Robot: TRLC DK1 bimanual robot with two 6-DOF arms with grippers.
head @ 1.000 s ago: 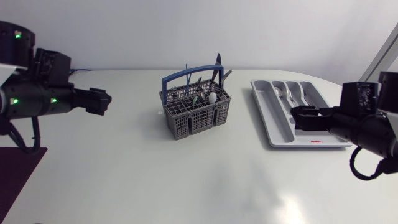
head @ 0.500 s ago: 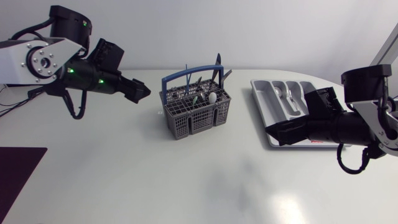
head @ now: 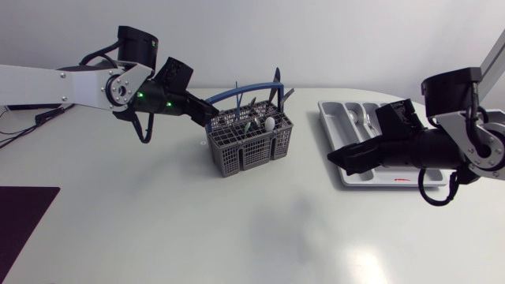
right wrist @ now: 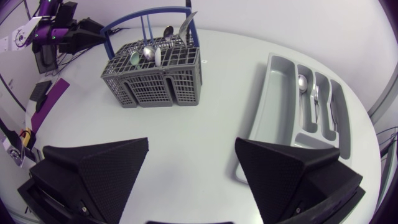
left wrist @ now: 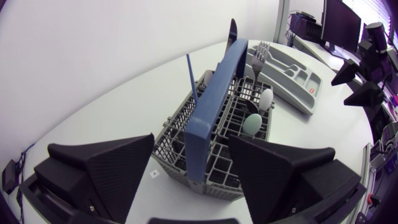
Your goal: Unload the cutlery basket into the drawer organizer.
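Note:
The grey cutlery basket (head: 251, 143) with a blue handle (head: 237, 93) stands mid-table, holding a white spoon (head: 270, 124), a dark knife (head: 276, 79), a thin blue stick and other pieces. My left gripper (head: 210, 117) sits at the basket's left rim, open. In the left wrist view the handle (left wrist: 214, 102) lies just ahead of the gap between the fingers (left wrist: 106, 165), untouched. The grey drawer organizer (head: 357, 112) lies to the right with some cutlery (right wrist: 315, 99) in it. My right gripper (head: 341, 158) hangs open over the organizer's near left corner, empty.
The right arm covers the organizer's front half in the head view. A dark mat (head: 20, 213) lies at the table's left front edge. Bare table (right wrist: 205, 124) separates the basket (right wrist: 155, 78) from the organizer (right wrist: 280, 134).
Both arms swung in from the sides. The left gripper travelled right to the basket's rim. The right gripper moved left, across the front of the organizer.

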